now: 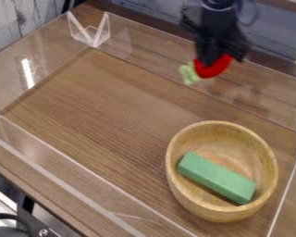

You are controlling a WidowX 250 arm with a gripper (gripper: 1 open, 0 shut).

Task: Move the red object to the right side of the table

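The red object (211,66), a small bright-red toy fruit with a green leafy end pointing left, hangs above the table (101,111) toward the back right. My gripper (214,61) is shut on it from above, black fingers clamped around the red body. The fruit is lifted off the wood and looks slightly blurred. The arm rises out of the top of the view.
A round light wooden bowl (265,190) sits at the front right with a green rectangular block (216,178) inside. Low clear acrylic walls (89,31) border the tabletop, with a bent acrylic piece at the back left.
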